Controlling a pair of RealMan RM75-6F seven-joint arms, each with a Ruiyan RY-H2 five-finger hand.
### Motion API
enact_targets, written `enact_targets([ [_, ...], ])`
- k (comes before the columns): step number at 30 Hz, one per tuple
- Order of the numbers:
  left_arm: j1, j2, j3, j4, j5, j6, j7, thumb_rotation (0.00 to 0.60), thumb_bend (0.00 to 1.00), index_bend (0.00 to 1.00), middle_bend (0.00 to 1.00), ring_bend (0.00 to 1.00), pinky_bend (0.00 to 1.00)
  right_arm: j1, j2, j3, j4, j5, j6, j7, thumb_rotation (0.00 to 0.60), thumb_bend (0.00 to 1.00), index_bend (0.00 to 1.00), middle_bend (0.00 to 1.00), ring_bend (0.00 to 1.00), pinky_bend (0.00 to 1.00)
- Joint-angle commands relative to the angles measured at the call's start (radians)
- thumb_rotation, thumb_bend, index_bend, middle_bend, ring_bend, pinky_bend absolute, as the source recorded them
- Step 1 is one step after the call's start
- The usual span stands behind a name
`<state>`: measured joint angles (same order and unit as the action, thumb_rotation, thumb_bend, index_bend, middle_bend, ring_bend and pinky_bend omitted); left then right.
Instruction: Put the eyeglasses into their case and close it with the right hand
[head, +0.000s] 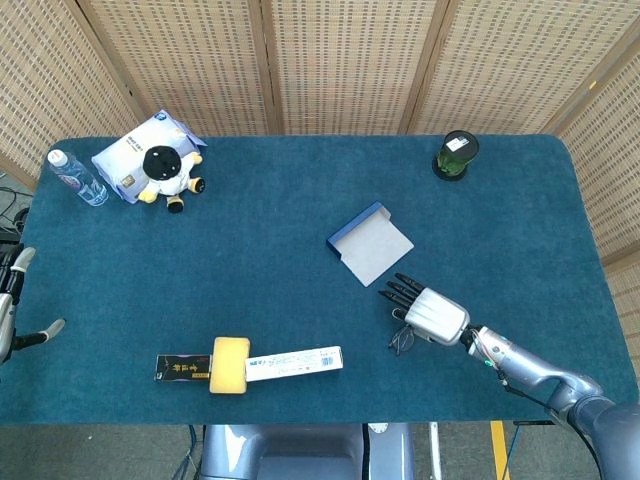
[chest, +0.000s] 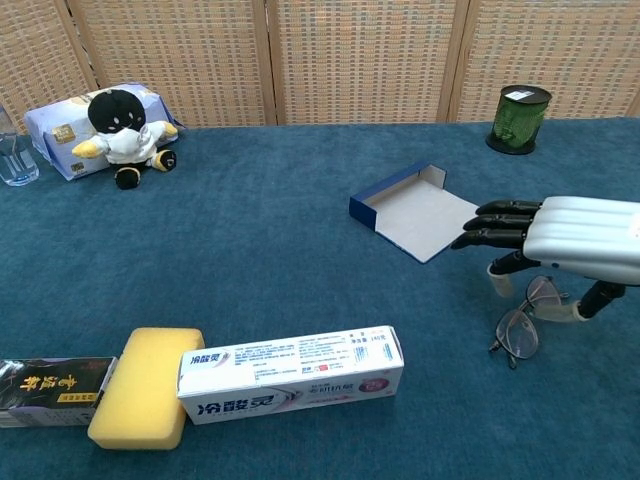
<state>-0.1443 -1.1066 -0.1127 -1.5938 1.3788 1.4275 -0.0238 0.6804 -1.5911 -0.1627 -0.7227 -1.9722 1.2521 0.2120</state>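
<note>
The eyeglasses (chest: 522, 325) lie folded on the blue cloth at the right; in the head view the eyeglasses (head: 401, 338) peek out from under my right hand. My right hand (chest: 560, 240) hovers palm down just above them, fingers stretched out and apart, thumb hanging beside the frame, holding nothing. The same right hand (head: 428, 308) shows in the head view. The open case (chest: 417, 213), a flat blue and white box, lies a little to the left of and beyond the hand; the case (head: 369, 243) sits mid-table. My left hand (head: 12, 300) stays at the table's left edge, its fingers spread and empty.
A toothpaste box (chest: 291, 373), a yellow sponge (chest: 147, 400) and a dark box (chest: 45, 390) lie at the front left. A plush toy (chest: 123, 124), a tissue pack (chest: 70, 116) and a water bottle (head: 76, 177) stand at the back left. A green cup (chest: 521, 119) stands back right.
</note>
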Motion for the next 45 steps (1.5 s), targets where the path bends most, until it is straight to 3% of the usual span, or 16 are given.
enact_targets([
  [1, 0.0, 0.0, 0.0, 0.0, 0.0, 0.0, -0.001, 0.6, 0.0, 0.0, 0.0, 0.0, 0.0, 0.004, -0.005, -0.008, 0.006, 0.004, -0.007, -0.005, 0.6, 0.39, 0.46, 0.1, 0.0, 0.03],
  [10, -0.001, 0.001, 0.001, 0.0, 0.0, -0.004, -0.002, 0.6, 0.0, 0.0, 0.0, 0.0, 0.0, 0.007, -0.016, -0.024, 0.018, 0.018, -0.01, -0.012, 0.6, 0.4, 0.5, 0.1, 0.0, 0.05],
  [32, -0.001, 0.005, 0.001, -0.001, -0.001, -0.007, -0.01, 0.6, 0.0, 0.0, 0.0, 0.0, 0.0, 0.016, -0.018, -0.048, 0.01, 0.04, -0.018, -0.023, 0.6, 0.52, 0.62, 0.11, 0.0, 0.05],
  [45, -0.002, 0.009, -0.001, -0.001, -0.005, -0.011, -0.02, 0.6, 0.0, 0.0, 0.0, 0.0, 0.0, 0.048, 0.019, -0.009, -0.034, 0.072, 0.005, -0.04, 0.6, 0.52, 0.62, 0.11, 0.0, 0.05],
])
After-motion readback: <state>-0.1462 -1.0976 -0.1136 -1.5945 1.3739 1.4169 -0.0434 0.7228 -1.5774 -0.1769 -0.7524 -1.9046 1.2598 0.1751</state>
